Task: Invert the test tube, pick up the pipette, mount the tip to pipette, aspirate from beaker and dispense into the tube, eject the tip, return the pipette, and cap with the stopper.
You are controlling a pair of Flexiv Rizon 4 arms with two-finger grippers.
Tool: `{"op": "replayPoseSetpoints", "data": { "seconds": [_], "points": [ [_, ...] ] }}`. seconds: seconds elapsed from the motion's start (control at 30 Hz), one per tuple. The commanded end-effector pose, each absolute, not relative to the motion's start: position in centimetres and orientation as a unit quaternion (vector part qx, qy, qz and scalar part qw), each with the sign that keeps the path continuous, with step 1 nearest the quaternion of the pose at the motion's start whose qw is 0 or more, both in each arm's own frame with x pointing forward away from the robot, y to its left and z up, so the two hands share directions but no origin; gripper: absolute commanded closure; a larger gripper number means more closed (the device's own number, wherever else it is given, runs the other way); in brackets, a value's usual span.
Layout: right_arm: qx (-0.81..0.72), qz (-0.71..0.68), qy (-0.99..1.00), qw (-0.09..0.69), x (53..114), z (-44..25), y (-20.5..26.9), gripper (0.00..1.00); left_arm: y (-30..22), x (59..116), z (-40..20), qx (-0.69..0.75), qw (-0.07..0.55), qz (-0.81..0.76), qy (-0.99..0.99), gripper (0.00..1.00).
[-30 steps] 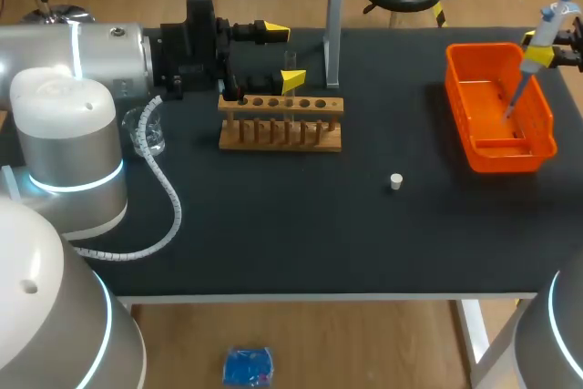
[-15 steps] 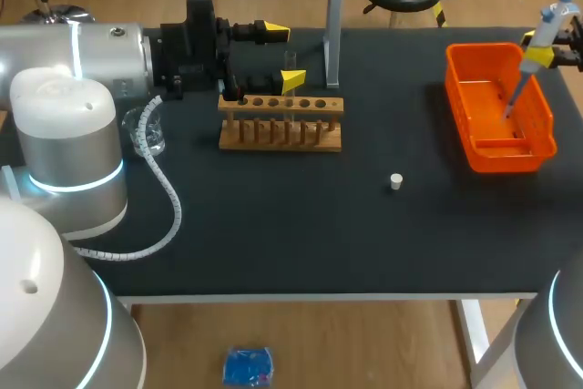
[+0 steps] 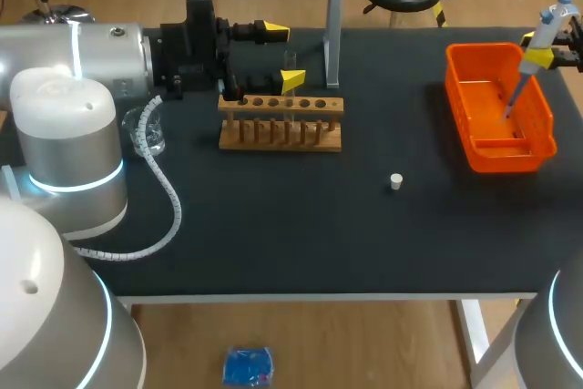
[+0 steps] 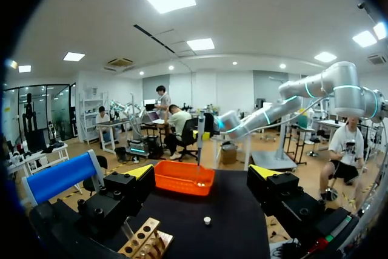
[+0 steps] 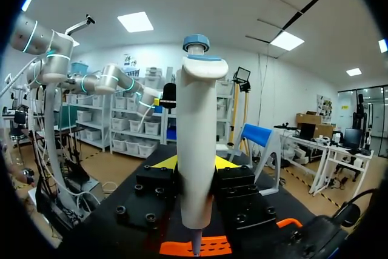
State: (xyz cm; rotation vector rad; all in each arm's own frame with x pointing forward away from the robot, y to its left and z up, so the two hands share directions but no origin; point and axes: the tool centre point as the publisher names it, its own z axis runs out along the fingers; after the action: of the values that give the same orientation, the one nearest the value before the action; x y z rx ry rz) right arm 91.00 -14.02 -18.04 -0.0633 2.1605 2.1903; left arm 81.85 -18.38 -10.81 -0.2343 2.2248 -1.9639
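Right pincer [image 3: 539, 52] pinches pipette [image 3: 549, 25] at far right, tip pointing down over bin [image 3: 474, 148]. Likely step: pipette pickup. Left pincer [image 3: 283, 56] spread by rack [image 3: 281, 107]. Next: mount tip, aspirate from beaker. Stopper [image 3: 395, 181] lies mid-desk [image 3: 273, 225].

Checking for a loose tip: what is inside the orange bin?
The pipette points its thin end into the orange bin; the floor that shows looks bare. Its near wall hides some floor.
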Motion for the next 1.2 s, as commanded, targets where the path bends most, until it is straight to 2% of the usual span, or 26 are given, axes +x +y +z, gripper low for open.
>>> {"op": "replayPoseSetpoints", "data": {
  "seconds": [0.03,0.33,0.73,1.2],
  "points": [
    [-0.022,0.711,0.702,0.031,91.1,-18.1,-14.1,1.0,-19.8,82.2,-9.1,-0.09,0.087,-0.639,0.759,0.0],
    [-0.022,0.711,0.702,0.031,91.1,-18.1,-14.1,1.0,-25.2,86.1,-5.4,-0.098,0.098,-0.602,0.786,0.0],
    [-0.022,0.711,0.702,0.031,91.1,-18.1,-14.1,1.0,-34.0,92.7,-4.1,-0.07,0.062,-0.592,0.801,0.0],
    [-0.022,0.711,0.702,0.031,91.1,-18.1,-14.1,1.0,-37.6,93.8,-4.5,-0.077,0.055,-0.589,0.802,0.0]
  ]
}}
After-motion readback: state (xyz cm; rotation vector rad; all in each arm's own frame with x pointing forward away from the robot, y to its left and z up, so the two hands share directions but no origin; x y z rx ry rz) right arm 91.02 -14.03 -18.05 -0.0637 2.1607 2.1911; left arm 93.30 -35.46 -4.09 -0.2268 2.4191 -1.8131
